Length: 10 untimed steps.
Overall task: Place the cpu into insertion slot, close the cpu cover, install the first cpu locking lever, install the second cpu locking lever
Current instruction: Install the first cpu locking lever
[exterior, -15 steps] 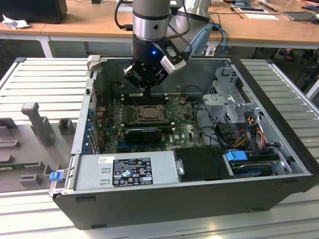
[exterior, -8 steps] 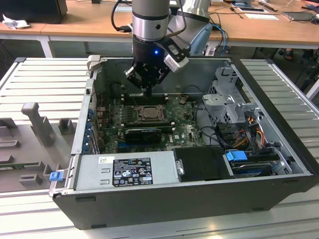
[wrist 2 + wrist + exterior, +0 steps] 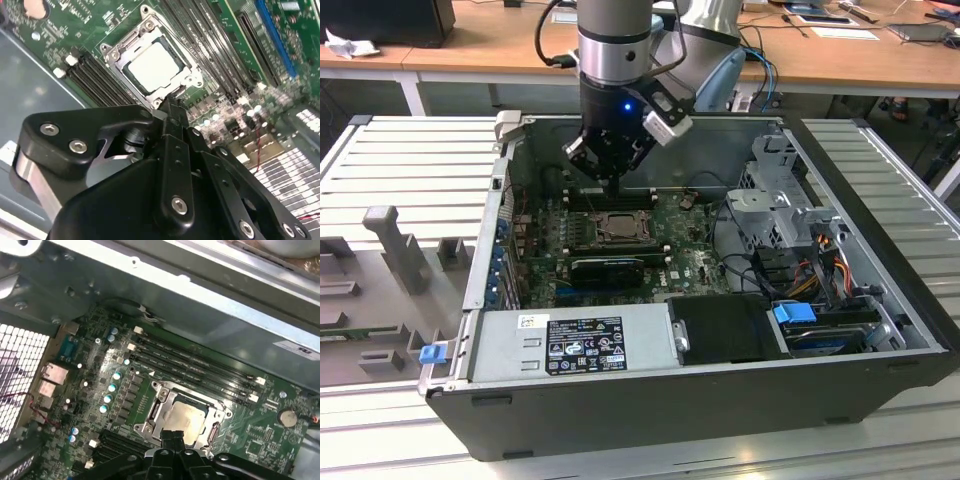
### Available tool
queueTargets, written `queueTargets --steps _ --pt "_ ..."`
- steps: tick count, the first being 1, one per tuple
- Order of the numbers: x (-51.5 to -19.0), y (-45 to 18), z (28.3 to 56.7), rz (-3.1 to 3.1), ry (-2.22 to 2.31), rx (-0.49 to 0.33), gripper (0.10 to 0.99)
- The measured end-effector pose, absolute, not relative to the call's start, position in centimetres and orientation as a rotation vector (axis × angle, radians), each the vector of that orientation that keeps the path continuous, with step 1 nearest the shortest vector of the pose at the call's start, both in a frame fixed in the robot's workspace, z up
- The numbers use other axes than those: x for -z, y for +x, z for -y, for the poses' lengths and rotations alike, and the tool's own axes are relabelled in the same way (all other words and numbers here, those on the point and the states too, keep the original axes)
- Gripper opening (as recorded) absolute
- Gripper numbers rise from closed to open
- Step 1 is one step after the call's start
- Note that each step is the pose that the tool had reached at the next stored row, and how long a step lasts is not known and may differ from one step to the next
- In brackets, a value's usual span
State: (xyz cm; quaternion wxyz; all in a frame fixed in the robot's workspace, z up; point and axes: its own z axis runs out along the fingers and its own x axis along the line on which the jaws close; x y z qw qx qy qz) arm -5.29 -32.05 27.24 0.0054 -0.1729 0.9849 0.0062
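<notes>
Black gripper (image 3: 612, 178) fingers sit pressed together with nothing between them, as I read it from both wrist views, where the two narrow tips meet in one dark column (image 3: 172, 117) (image 3: 174, 437). I see the closed tips hanging just above the slot (image 3: 617, 226), at its edge, on the side away from the power supply (image 3: 575, 342) in the exterior view. Whether they touch the metal frame I cannot tell.

I see the cpu (image 3: 154, 66) lying flat in the slot (image 3: 131, 54), its pale silvery top facing up. The cover (image 3: 188, 75) lies down flat around the chip, its silver frame bordering the cut-out through which the cpu (image 3: 186, 416) shows in the first wrist view as well, with the cover (image 3: 159, 412) ringing it. The levers I cannot make out well enough to say how they stand.

Beyond the slot, long black memory slots (image 3: 195, 365) run on both sides of it on the green motherboard (image 3: 695, 255). All of this sits inside an open grey computer case (image 3: 650, 420) lying on its side. In the exterior view a drive cage (image 3: 790, 200) with coloured cables stands well apart from the slot, and a blue latch (image 3: 794, 313) lies beside the power supply. Wooden desks (image 3: 450, 50) stand past the case, behind the arm (image 3: 613, 40)
</notes>
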Motion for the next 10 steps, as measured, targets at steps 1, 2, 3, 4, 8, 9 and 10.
queueTargets --steps 1,2,3,4,8,9,10 --pt "-27.21 -5.29 32.05 -3.088 -0.513 -0.019 0.106" --pt "-27.17 -5.29 32.06 -3.094 -0.478 -0.019 0.106" --pt "-27.14 -5.29 32.06 -3.098 -0.45 -0.019 0.106" --pt "-27.11 -5.29 32.05 -3.102 -0.421 -0.019 0.106" --pt "-26.92 -5.29 32.05 -3.121 -0.233 -0.018 0.106" --pt "-26.89 -5.29 32.06 -3.123 -0.206 -0.017 0.106" --pt "-26.87 -5.29 32.06 -3.124 -0.18 -0.017 0.106"
